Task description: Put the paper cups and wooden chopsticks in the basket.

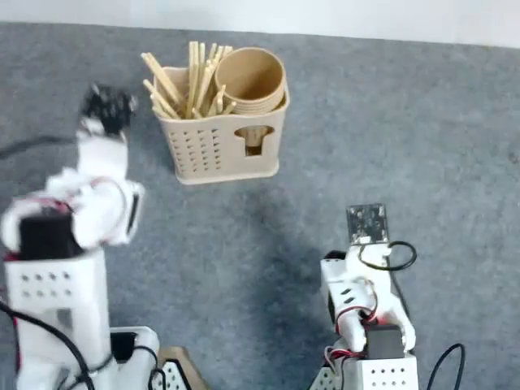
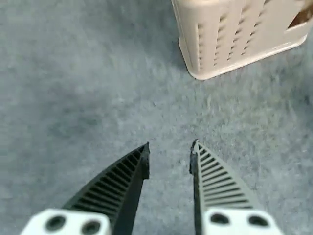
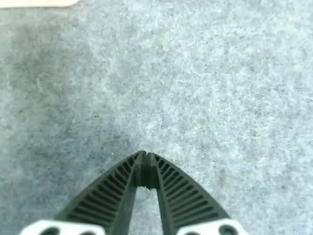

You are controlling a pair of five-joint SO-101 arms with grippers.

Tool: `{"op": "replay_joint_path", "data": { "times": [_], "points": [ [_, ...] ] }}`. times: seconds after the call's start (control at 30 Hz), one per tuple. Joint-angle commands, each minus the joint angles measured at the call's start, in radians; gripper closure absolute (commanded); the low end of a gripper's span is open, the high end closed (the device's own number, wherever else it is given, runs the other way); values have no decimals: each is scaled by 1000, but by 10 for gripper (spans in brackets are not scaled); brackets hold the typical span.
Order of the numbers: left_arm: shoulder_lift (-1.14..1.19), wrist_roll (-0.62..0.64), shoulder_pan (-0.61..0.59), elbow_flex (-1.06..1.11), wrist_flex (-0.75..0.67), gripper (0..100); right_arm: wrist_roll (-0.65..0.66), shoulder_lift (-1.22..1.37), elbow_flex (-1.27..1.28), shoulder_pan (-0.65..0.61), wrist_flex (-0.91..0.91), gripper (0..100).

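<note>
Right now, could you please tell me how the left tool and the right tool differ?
The left tool is open, its tips apart; the right tool is shut, tips touching. The left tool sits close beside the basket; the right tool is farther from it. Both are empty, above the grey carpet.

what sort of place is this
Probably a robot lab bench: grey carpet-like covering, left arm and right arm side by side, and a basket holding paper cups and wooden chopsticks.
</note>
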Motion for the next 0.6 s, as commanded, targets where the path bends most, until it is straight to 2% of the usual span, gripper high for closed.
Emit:
{"op": "replay_joint_path", "data": {
  "times": [0.0, 0.17, 0.37, 0.57],
  "points": [
    [-202, 6, -16, 372, -236, 836, -2, -8, 137, 7, 5, 993],
    [-418, 8, -45, 650, -457, 836, -5, -8, 137, 7, 5, 993],
    [-521, 11, -41, 872, -582, 836, -2, -2, 137, 8, 12, 993],
    [-556, 14, -41, 1053, -703, 836, 0, -7, 137, 8, 136, 993]
  ]
}}
